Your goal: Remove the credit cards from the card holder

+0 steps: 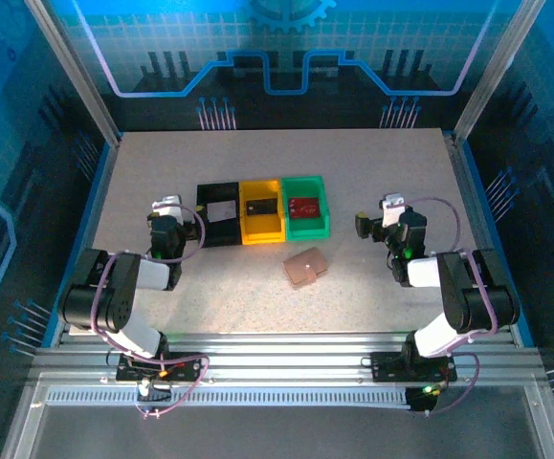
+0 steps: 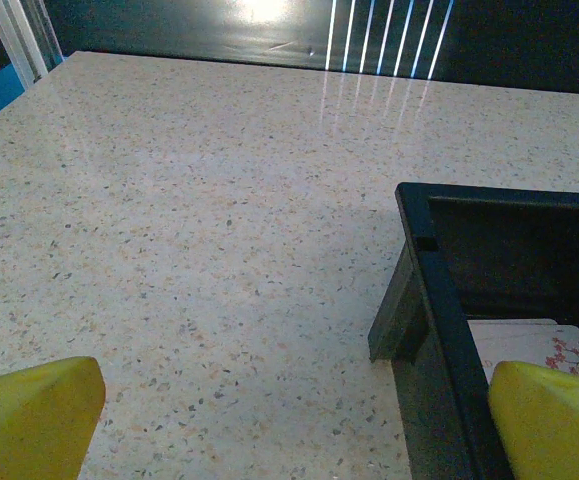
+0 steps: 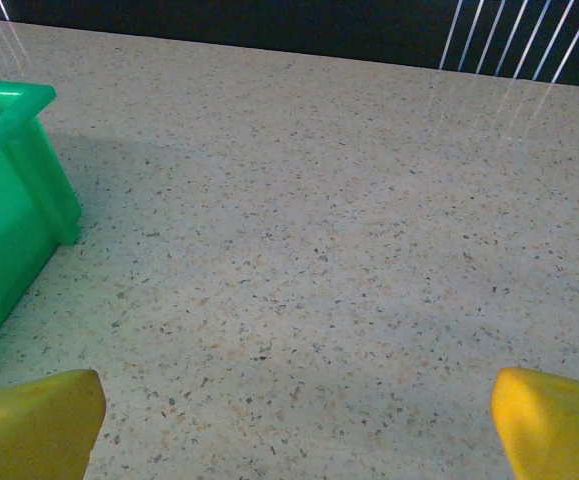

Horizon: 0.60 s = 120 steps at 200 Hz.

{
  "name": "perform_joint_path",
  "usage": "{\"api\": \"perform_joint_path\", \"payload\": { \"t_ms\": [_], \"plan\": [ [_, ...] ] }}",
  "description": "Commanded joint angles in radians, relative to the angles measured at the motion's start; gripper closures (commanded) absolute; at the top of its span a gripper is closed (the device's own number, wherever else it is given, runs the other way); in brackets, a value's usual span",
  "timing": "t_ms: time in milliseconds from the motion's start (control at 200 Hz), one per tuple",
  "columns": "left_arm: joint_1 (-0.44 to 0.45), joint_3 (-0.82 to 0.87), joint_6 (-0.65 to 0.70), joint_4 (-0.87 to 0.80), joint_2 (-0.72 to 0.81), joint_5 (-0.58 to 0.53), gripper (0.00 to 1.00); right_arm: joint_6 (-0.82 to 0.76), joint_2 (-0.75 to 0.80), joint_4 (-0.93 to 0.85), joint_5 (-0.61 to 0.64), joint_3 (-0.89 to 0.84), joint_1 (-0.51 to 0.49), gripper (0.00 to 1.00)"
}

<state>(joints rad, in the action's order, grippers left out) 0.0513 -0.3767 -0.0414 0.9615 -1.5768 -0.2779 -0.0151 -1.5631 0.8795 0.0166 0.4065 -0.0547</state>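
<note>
Card holder [image 1: 304, 268] nr green tray [image 1: 307, 230], untouched

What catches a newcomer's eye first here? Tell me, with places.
A row of three trays mid-table stands out: black tray with a white card, yellow tray with a dark card, green tray with a red card. The tan card holder lies apart, just on the near side of the green tray. The left gripper and right gripper flank the row, open.
</note>
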Motion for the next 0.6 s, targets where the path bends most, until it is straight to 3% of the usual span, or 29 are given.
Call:
{"api": "perform_joint_path", "payload": {
  "t_ms": [0, 55, 150, 270, 330, 450, 515, 555, 595],
  "plan": [
    [-0.010, 0.013, 0.042, -0.002, 0.027, 0.055, 0.01, 0.004, 0.025, -0.002, -0.055, -0.003, 0.026, 0.00],
    [-0.007, 0.012, 0.056, -0.029, 0.058, 0.095, 0.01, 0.010, 0.025, 0.010, -0.079, -0.009, 0.038, 0.00],
    [0.000, 0.007, 0.041, -0.124, 0.173, 0.021, 0.01, 0.031, 0.075, -0.001, -0.046, -0.020, 0.044, 0.00],
    [0.001, -0.019, 0.009, -0.299, 0.369, 0.029, 0.01, 0.064, 0.270, -0.243, 0.035, 0.023, 0.044, 0.00],
    [0.001, -0.048, -0.047, -0.409, 0.473, 0.065, 0.01, 0.182, 0.371, -0.365, 0.064, 0.069, 0.047, 0.00],
    [-0.001, -0.166, -0.310, -0.738, 0.663, 0.094, 0.01, 0.340, 0.556, -0.630, -0.034, 0.199, 0.034, 0.00],
    [0.001, -0.239, -0.326, -0.939, 0.755, 0.167, 0.01, 0.542, 0.619, -0.788, -0.032, 0.250, 0.035, 0.00],
    [0.001, -0.247, -0.414, -0.989, 0.796, 0.153, 0.01, 0.698, 0.651, -0.892, -0.005, 0.267, 0.033, 0.00],
    [-0.001, -0.248, -0.511, -1.031, 0.827, 0.130, 0.00, 0.754, 0.658, -0.903, -0.054, 0.261, 0.035, 0.00]
  ]
}}
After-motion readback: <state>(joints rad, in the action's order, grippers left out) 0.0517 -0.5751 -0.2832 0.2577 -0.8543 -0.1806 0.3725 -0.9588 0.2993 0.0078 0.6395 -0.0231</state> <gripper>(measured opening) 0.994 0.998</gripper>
